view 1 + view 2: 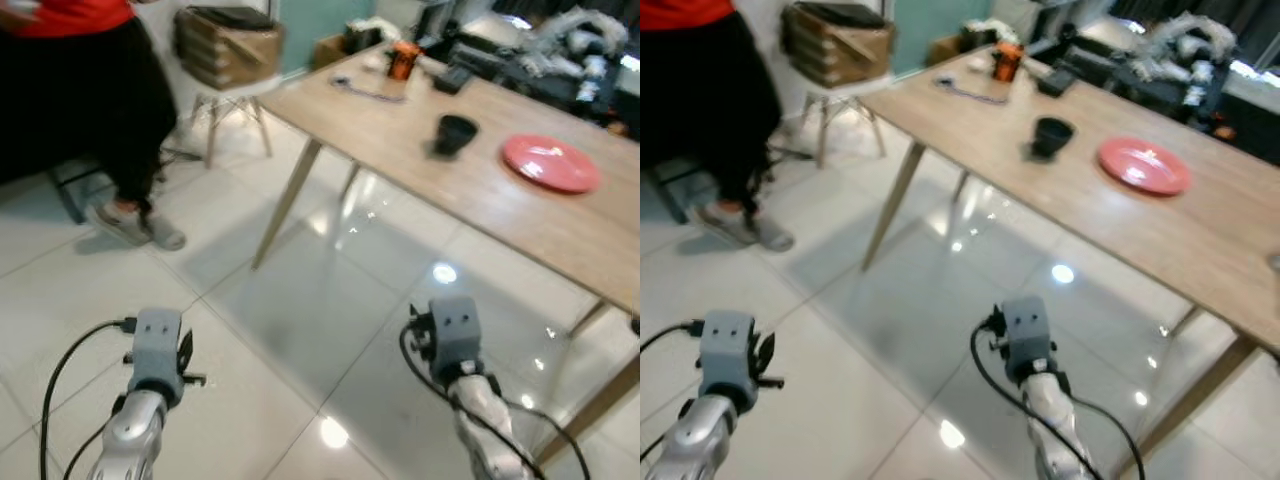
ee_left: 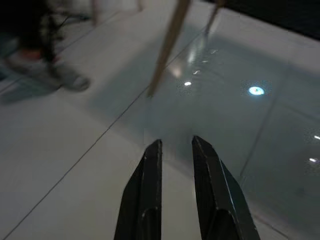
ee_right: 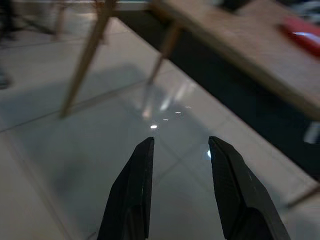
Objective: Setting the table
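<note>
A person's legs point(image 1: 120, 110) stand far left. The left end effector point(image 2: 175, 145) hangs low over the floor, fingers narrowly parted; the right end effector point(image 3: 180, 145) gapes wider. On the table point(image 1: 480, 190), a black cup point(image 1: 455, 133) sits left of a red plate point(image 1: 551, 163).

The table point(image 1: 470, 185) has a pale wood top with a smooth, faintly satin grain, on slanted wooden legs. Near its middle the red plate point(image 1: 551, 163) looks glazed and glossy, catching white highlights; the black cup point(image 1: 455, 134) beside it reads matt. The floor point(image 1: 300, 300) is glossy white tile that mirrors ceiling lights. Both arms are brushed silver metal, and the left gripper point(image 2: 176, 150) and right gripper point(image 3: 181, 147) have smooth black fingers with a dull plastic sheen.
</note>
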{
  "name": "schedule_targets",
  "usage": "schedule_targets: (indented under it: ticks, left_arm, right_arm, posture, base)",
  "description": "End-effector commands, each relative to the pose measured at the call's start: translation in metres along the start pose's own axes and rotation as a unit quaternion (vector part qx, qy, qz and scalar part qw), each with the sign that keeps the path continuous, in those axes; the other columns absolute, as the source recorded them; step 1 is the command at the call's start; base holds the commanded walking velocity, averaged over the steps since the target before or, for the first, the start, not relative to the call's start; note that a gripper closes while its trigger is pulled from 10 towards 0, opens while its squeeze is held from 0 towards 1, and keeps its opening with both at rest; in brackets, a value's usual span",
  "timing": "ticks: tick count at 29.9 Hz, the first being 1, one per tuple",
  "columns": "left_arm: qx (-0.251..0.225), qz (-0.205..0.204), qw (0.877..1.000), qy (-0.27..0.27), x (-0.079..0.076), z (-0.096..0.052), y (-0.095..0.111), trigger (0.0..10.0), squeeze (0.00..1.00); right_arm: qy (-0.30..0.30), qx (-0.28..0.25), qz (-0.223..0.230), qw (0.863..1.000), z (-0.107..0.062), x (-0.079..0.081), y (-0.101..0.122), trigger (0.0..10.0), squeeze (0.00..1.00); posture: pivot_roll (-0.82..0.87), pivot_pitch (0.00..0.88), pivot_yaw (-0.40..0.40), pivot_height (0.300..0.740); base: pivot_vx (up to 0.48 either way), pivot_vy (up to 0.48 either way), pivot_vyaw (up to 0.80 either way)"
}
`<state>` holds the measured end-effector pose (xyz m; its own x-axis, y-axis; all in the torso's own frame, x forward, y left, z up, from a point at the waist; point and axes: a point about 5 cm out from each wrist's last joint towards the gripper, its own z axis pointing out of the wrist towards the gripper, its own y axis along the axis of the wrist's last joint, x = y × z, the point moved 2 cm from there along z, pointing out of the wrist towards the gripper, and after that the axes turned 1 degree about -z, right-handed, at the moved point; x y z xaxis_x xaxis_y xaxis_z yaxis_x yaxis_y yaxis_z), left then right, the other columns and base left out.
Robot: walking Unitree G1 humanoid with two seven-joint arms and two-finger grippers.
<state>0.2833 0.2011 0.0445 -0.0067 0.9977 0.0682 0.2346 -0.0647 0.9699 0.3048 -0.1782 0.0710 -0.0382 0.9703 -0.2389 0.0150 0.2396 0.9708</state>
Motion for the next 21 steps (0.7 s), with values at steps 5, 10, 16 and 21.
schedule_targets:
  ticks: [5, 10, 16, 21]
  left_arm:
    - [0.012, 0.017, 1.0, -0.011, 0.005, -0.003, -0.005, 10.0, 0.0]
    - [0.009, 0.035, 0.999, -0.026, 0.009, -0.001, 0.002, 10.0, 0.0]
    - [0.007, 0.042, 0.999, -0.027, 0.015, 0.002, 0.007, 10.0, 0.0]
    - [0.002, 0.041, 0.999, -0.026, 0.014, 0.002, 0.01, 10.0, 0.0]
  right_arm:
    - [-0.013, 0.011, 0.022, 1.0, -0.002, 0.01, -0.007, 10.0, 0.0]
    - [-0.03, 0.006, 0.038, 0.999, 0.002, 0.015, -0.005, 10.0, 0.0]
    - [-0.036, 0.003, 0.043, 0.998, 0.004, 0.016, -0.004, 10.0, 0.0]
    - [-0.039, -0.001, 0.041, 0.998, 0.005, 0.012, -0.002, 10.0, 0.0]
  posture:
    - [-0.02, 0.053, 0.029, 0.74]
    - [-0.01, 0.047, 0.07, 0.74]
    - [0.01, 0.043, 0.087, 0.74]
    - [0.01, 0.044, 0.082, 0.74]
  base:
    - [0.0, 0.0, -0.8]
    - [0.0, 0.0, -0.8]
    - [0.0, 0.0, -0.8]
    - [0.0, 0.0, -0.8]
